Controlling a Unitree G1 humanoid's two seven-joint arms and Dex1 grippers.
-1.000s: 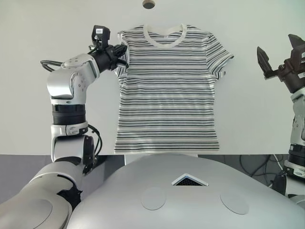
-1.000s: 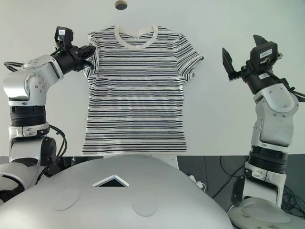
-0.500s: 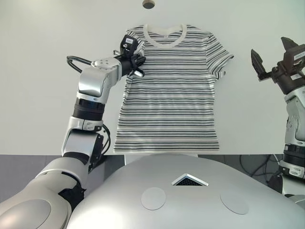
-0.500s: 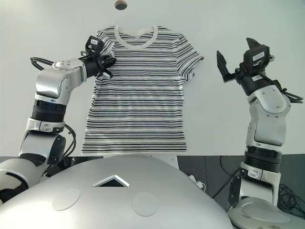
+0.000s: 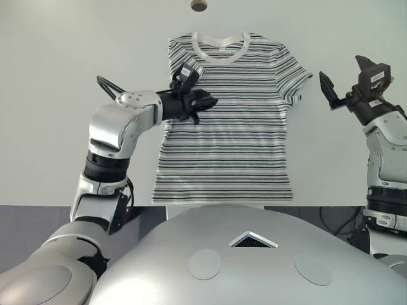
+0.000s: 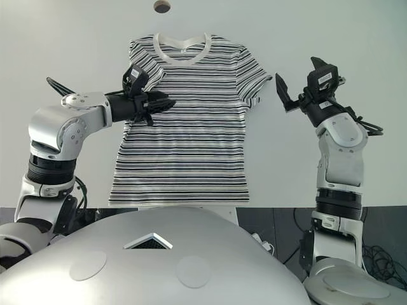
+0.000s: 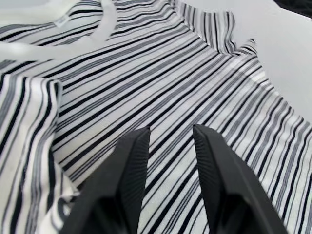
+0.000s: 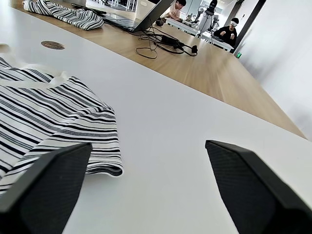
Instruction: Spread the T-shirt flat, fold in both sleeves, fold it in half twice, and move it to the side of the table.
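A round brown disc [image 5: 199, 6] sits top centre; farther off, a striped cloth [image 8: 63, 14] lies beside a laptop [image 8: 146, 14] and cables [image 8: 161, 41]

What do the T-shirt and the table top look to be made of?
T-shirt: soft matte knit, probably cotton jersey; it lies limp, creases at the folded-in sleeve, and has a white collar band. Table: hard, smooth white top, perhaps laminate or painted board; flat and even, exact material unclear.

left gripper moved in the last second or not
Yes: the left gripper went from beside the T-shirt's left sleeve inward to over its chest.
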